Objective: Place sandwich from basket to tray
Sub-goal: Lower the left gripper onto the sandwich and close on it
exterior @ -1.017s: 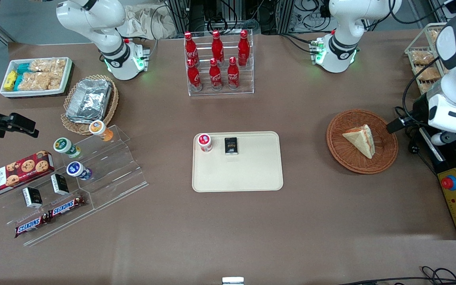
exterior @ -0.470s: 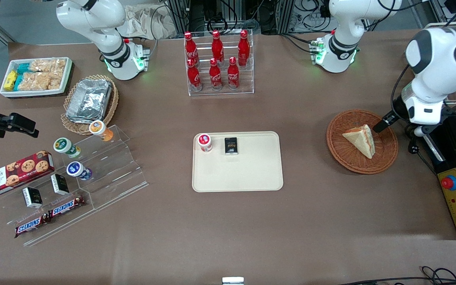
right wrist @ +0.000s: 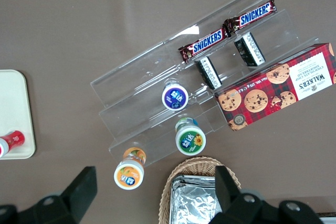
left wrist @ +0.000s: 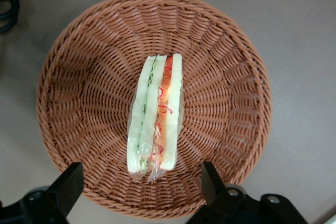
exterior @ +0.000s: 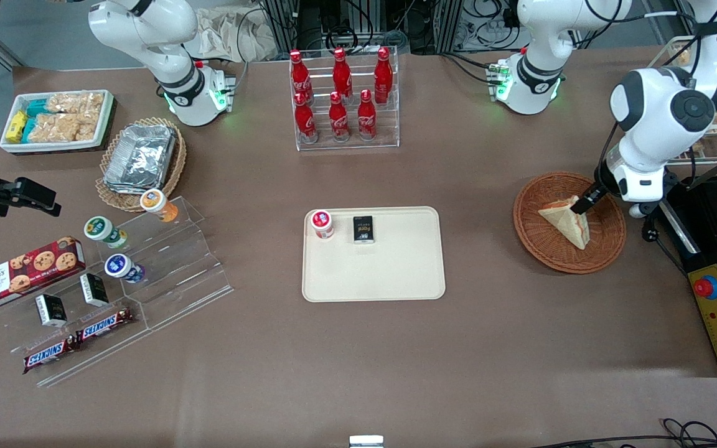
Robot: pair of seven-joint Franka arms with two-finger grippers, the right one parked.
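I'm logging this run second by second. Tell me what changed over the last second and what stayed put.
The left arm swung in from the working arm's end of the table, and its gripper now hangs over the basket, fingers open on either side of the sandwich. Nothing has been grasped. The sandwich has not shifted in the basket, and the tray keeps its two small items.

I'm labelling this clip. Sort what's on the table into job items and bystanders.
Job: sandwich lying in the basket; tray; claw open above the sandwich.

Bystanders: cola bottles, foil containers, Snickers bars, cookie box, small jars.
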